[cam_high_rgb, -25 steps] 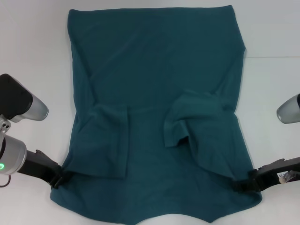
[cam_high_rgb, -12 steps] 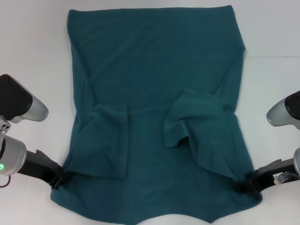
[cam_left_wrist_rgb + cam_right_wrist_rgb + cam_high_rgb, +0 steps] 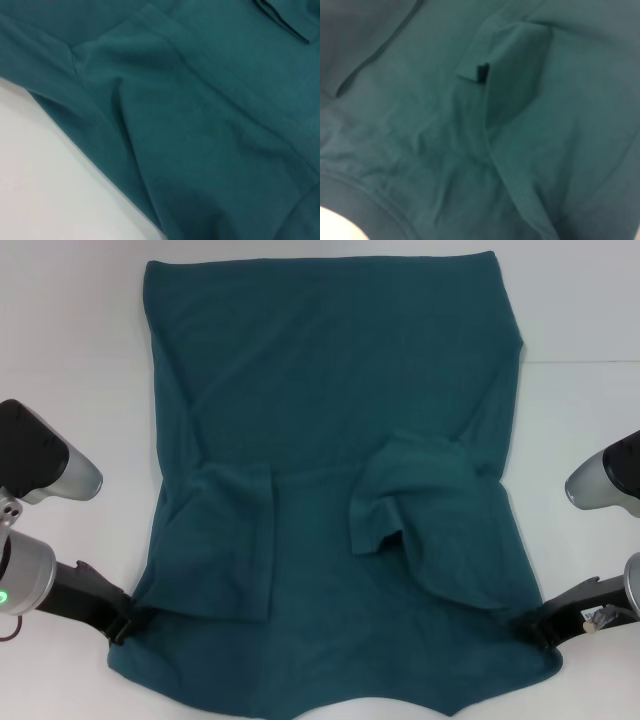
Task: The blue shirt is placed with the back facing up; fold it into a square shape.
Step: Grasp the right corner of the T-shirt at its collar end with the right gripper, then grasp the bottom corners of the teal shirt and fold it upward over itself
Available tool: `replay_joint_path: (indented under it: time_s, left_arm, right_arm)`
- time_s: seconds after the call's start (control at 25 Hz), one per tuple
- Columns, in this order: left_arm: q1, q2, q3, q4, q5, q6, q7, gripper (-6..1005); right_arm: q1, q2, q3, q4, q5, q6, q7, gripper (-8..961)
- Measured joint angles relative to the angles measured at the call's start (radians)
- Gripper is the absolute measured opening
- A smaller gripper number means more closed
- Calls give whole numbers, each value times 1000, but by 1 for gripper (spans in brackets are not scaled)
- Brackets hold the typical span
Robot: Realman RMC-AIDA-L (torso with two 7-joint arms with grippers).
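Observation:
The blue shirt [image 3: 330,390] lies spread flat on the white table [image 3: 70,360], plain side up, with both sleeves folded inward: one sleeve [image 3: 225,540] on the left, the other sleeve [image 3: 400,495] on the right. My left gripper [image 3: 124,625] sits low at the shirt's near left edge, touching the cloth. At the near right edge, my right gripper [image 3: 530,628] meets the fabric. The left wrist view shows wrinkled shirt cloth [image 3: 200,125] beside bare table. Shirt fabric [image 3: 445,150] with a fold and a small dark gap [image 3: 482,72] fills most of the right wrist view.
White table surface [image 3: 580,440] lies bare on both sides of the shirt. A faint seam line [image 3: 580,362] crosses the table at the right. The upper links of my left arm [image 3: 40,455] and right arm [image 3: 605,480] hang beside the shirt.
My right gripper has stayed in place and closed most of the way at the shirt's near edge, and more of the right arm has come into view. The left arm and shirt are still.

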Motion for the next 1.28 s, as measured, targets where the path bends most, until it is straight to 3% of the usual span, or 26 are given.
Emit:
replay_joint_path:
  time_s: [0.4, 0.8, 1.28]
  left_arm:
    - [4, 0, -3, 0, -3, 16, 11, 50]
    - [27, -1, -4, 32, -44, 72, 36, 50]
    - [84, -6, 16, 78, -106, 145, 44, 49]
  right_arm:
    - [-8, -2, 22, -2, -19, 10, -50, 21]
    - [-65, -3, 167, -15, 112, -110, -221, 20]
    - [-204, 4, 295, -23, 183, -176, -411, 21]
